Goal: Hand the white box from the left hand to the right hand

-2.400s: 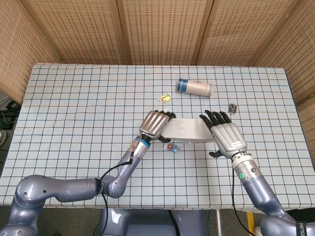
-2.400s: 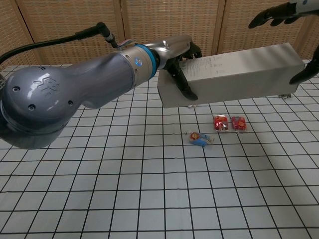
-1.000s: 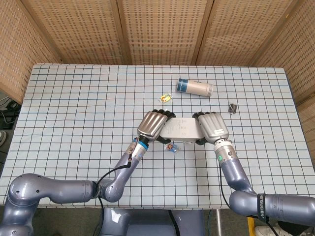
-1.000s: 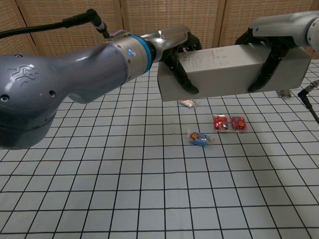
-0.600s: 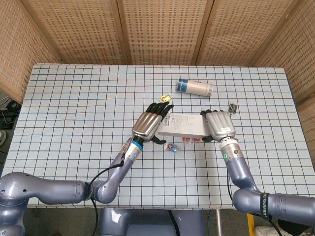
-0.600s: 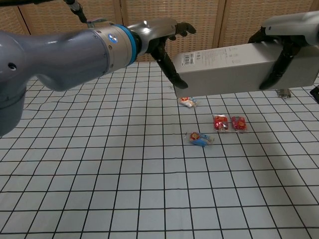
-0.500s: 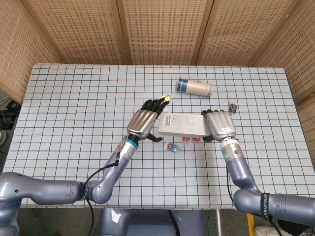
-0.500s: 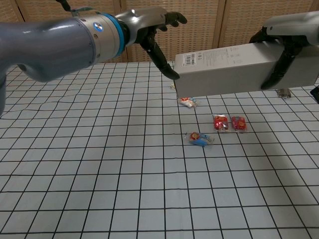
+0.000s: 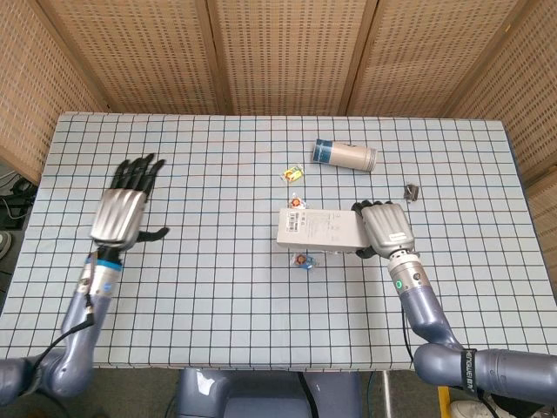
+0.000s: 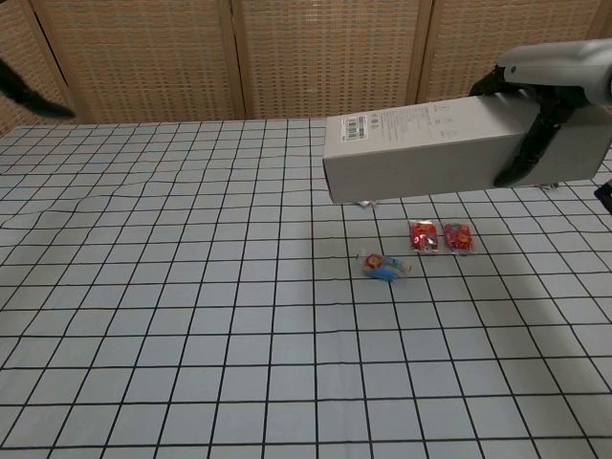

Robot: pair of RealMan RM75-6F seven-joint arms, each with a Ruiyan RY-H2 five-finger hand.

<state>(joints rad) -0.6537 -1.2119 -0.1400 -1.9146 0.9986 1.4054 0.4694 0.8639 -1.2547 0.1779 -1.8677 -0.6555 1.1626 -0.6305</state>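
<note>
Fingers [image 10: 532, 143] of the right hand [image 9: 388, 228] wrap one end of the white box [image 9: 318, 230], carrying it level above the table [image 9: 218, 287] and sweets [image 10: 384, 267]; the left hand [image 9: 122, 209], splayed and empty, is still moving, well apart, so the handover looks done.

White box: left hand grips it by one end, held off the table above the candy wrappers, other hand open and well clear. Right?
Not quite: the right hand grips the white box by one end, not the left. The head view shows the left hand open and well clear; the chest view shows the box off the table above the candy wrappers.
</note>
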